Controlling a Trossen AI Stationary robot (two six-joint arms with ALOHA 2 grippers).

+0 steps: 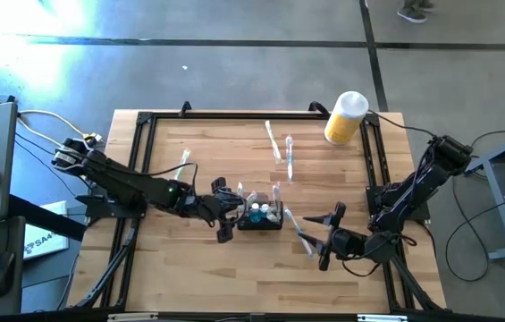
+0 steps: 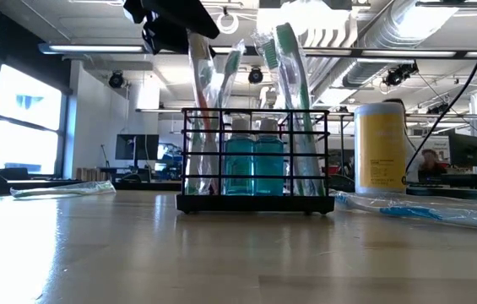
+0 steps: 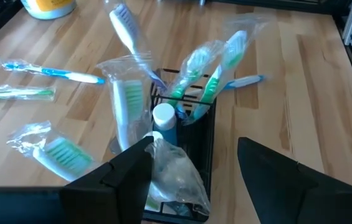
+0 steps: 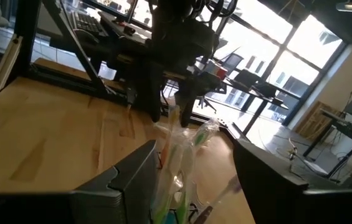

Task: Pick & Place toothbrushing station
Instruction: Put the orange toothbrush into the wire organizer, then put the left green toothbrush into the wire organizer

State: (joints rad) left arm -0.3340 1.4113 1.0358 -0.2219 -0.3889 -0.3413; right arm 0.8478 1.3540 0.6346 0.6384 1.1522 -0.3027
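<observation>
My left claw (image 1: 225, 217) is partly open and holds nothing, right beside the toothbrushing station (image 1: 261, 216), at its 9 o'clock. My right claw (image 1: 331, 234) is open and empty too, at its 3 o'clock. I think the job is partly done. The station holds two blue bottles (image 2: 253, 156) and about four brushes. About four wrapped brushes (image 1: 279, 145) lie loose on the table (image 1: 225, 152). One yellow can (image 1: 345, 117) stands at 1 o'clock.

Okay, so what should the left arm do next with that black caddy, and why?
Probably ease the left gripper back, away from the caddy. Its fingers stand open just short of the caddy, gripping nothing, with wrapped toothbrushes leaning in between, so go slowly. The right gripper waits, open, on the other side.
</observation>
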